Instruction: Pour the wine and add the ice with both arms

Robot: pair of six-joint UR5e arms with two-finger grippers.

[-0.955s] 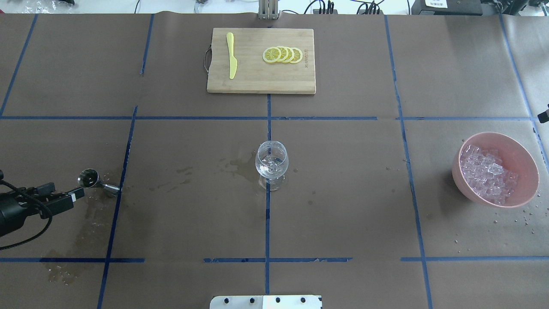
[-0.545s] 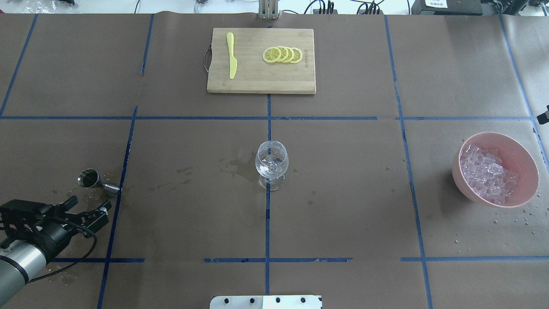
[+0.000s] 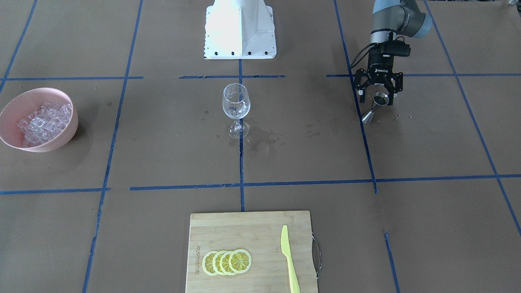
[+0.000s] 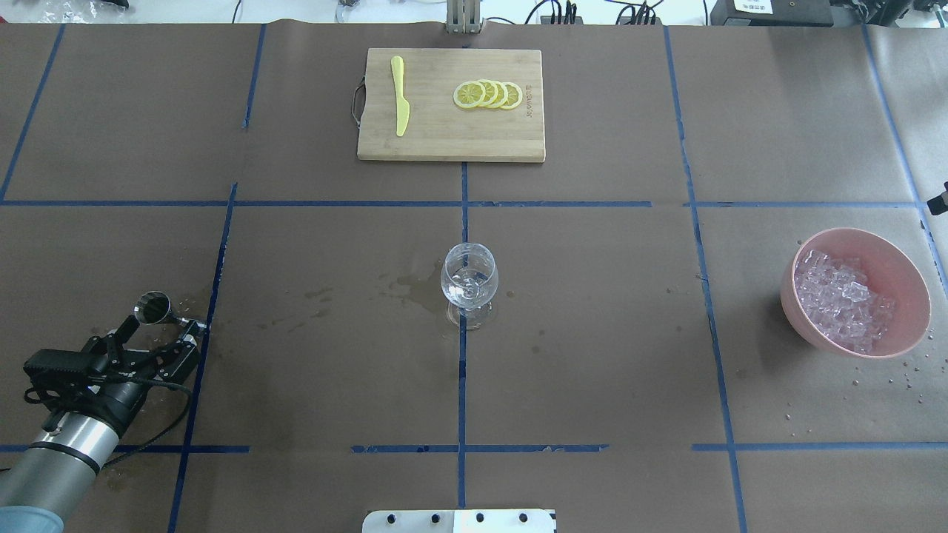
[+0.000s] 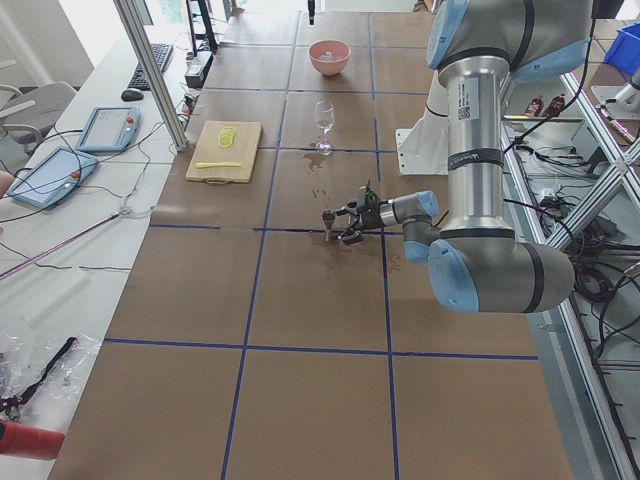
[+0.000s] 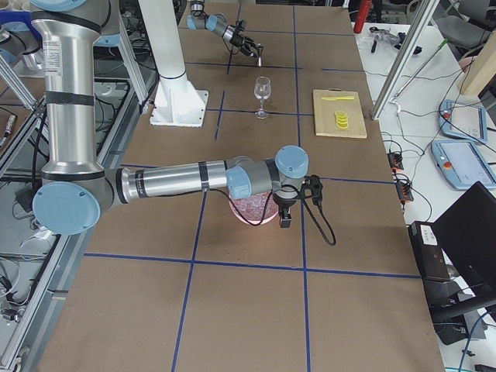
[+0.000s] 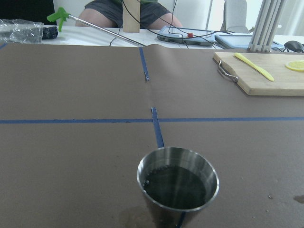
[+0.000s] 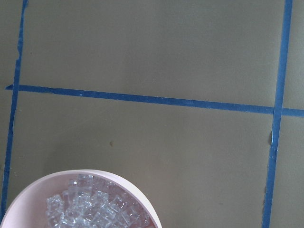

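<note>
A steel jigger [image 4: 153, 308] with dark liquid stands upright at the table's left; the left wrist view shows it close ahead [image 7: 178, 178]. My left gripper [image 4: 163, 330] is open right behind it on the robot's side, its fingers spread to either side [image 3: 376, 97] and not closed on it. An upright wine glass [image 4: 469, 282] stands at the table's middle [image 3: 236, 103]. The ice [image 4: 840, 300] fills a pink bowl [image 4: 892, 248] at the right. My right gripper [image 6: 284, 214] hangs over that bowl, and I cannot tell whether it is open. Its wrist view shows the ice [image 8: 95, 205] but no fingers.
A wooden cutting board [image 4: 450, 141] at the far middle carries lemon slices [image 4: 488, 95] and a yellow knife [image 4: 400, 96]. Wet stains [image 4: 411, 285] darken the paper left of the glass. The white robot base [image 3: 240, 28] is at the near edge. A seated person [image 7: 128, 16] is beyond the table.
My left arm swung round from the left edge to come in from the near left. Its open gripper now faces the jigger and is closer to it. The jigger, glass and bowl stayed put.
</note>
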